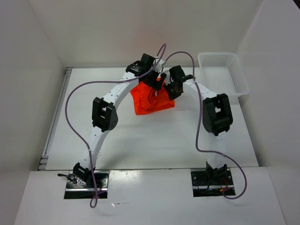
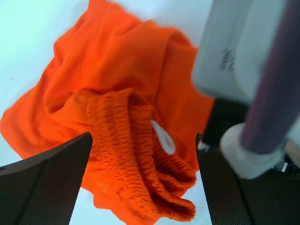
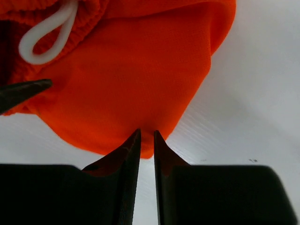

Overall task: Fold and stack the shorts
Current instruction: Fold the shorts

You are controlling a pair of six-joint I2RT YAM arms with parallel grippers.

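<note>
**Orange shorts bunched on the desk between the two sets of jaws, outside the basket**

The white mesh basket (image 1: 217, 55) stands out to the right of the right jaws and well apart from them. The shorts (image 1: 152, 101) are not in it: they lie crumpled on the desk (image 1: 140, 140), directly under both sets of jaws, with most of the cloth spreading to the near side of them.

The left jaws stand wide open, holding nothing. Their dark fingers (image 2: 47, 187) frame the gathered waistband (image 2: 126, 150), which runs below and between them. A loop of white drawstring (image 2: 162, 136) lies on it, closer to the right-hand finger.

The right jaws are drawn nearly together, with only a thin slit between the fingers (image 3: 117, 178). The rounded hem of the shorts (image 3: 131, 84) reaches down to their tips. Whether they pinch that hem or only sit over it cannot be told. Up and to the left of these jaws the drawstring (image 3: 47, 35) loops out of the waistband.

From above, the dark fingers of the left jaws can be seen over the shorts. In the left wrist view a blurred white housing (image 2: 229, 47) and a purple cable (image 2: 276, 84) cover the right side. In the right wrist view a dark pointed tip (image 3: 23, 91) enters from the left edge, and what it belongs to is unclear.
</note>
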